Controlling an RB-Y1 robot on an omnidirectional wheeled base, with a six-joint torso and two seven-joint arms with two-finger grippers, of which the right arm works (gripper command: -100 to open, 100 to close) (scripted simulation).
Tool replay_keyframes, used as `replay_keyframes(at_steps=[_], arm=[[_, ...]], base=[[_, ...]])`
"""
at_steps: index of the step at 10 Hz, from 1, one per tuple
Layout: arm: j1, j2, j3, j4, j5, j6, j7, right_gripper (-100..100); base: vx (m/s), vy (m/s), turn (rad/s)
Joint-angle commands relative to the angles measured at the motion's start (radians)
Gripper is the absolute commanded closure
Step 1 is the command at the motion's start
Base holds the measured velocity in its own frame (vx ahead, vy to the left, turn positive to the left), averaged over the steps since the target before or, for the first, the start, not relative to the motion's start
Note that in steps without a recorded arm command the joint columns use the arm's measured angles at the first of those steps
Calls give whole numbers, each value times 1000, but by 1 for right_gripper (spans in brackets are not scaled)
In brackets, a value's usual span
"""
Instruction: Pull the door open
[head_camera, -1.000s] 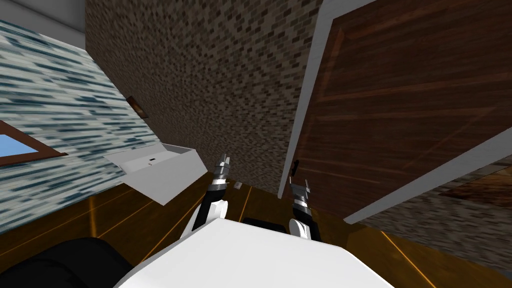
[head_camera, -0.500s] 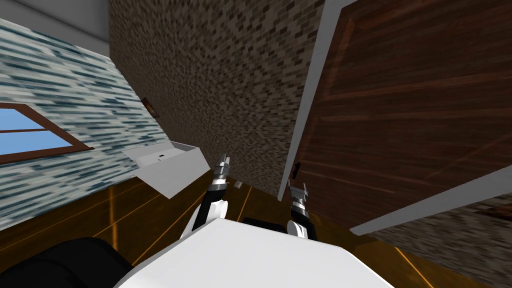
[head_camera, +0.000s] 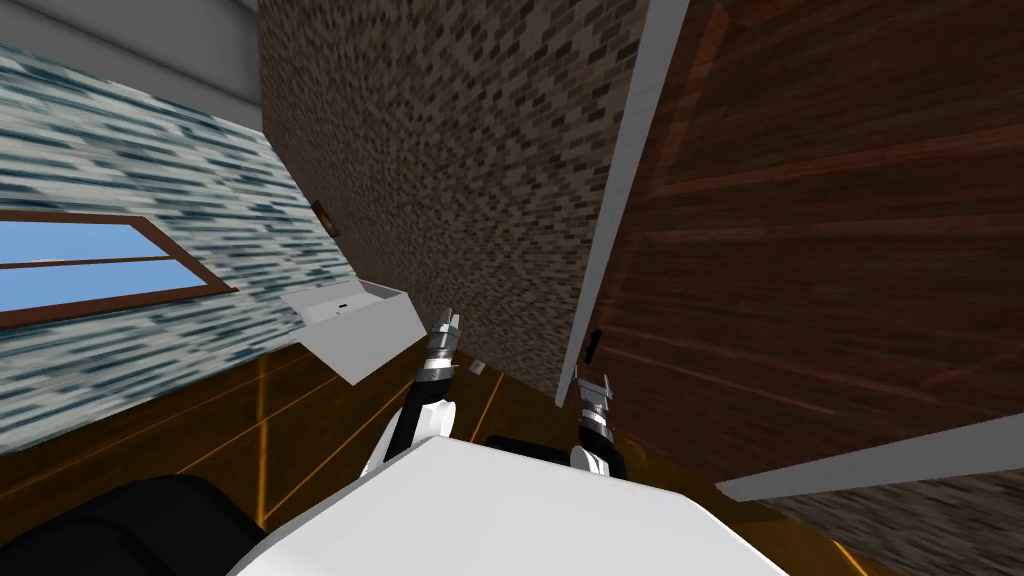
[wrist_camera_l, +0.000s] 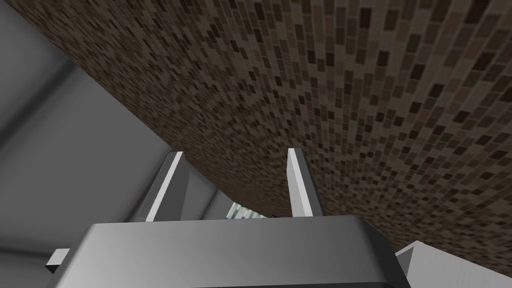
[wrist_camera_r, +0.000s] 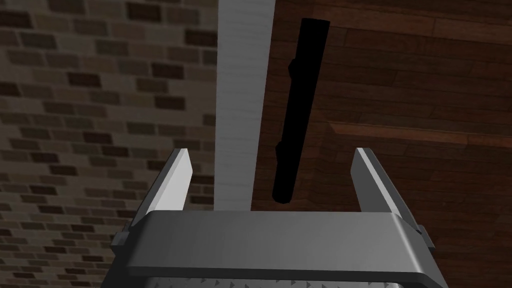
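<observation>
A dark brown wooden door (head_camera: 820, 230) stands in a light grey frame (head_camera: 622, 180) set in a brown brick wall (head_camera: 470, 180). Its black bar handle (wrist_camera_r: 298, 107) runs along the door's edge next to the frame (wrist_camera_r: 244, 100); in the head view the handle (head_camera: 592, 346) is a small dark mark just above my right gripper (head_camera: 592, 382). The right gripper (wrist_camera_r: 272, 157) is open, its fingers astride the handle's lower end but short of it, touching nothing. My left gripper (head_camera: 447, 322) is raised before the brick wall, and the left gripper (wrist_camera_l: 233, 157) is open and empty.
A white box-shaped cabinet (head_camera: 360, 322) sits at the wall corner to the left, under a blue-grey tiled wall with a brown-framed window (head_camera: 100, 262). A small white outlet (head_camera: 478, 367) sits low on the brick wall. The floor (head_camera: 240, 440) is brown wood.
The whole head view has swung: the door and frame stand steeper and nearer, the window and cabinet have slid right. My right gripper has crept a little closer to the handle.
</observation>
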Motion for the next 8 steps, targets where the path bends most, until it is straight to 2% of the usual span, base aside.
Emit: replay_keyframes(at_steps=[1,3,6,8], arm=[[-12,4,18,48,-39,-16,-32,-100],[-20,8,29,82,-62,-29,-52,-100],[-41,18,56,163,-117,-58,-100,-100],[-47,22,64,187,-133,-66,-115,-100]], base=[[41,-137,196],[34,-130,104],[10,-155,135],[6,-101,46]])
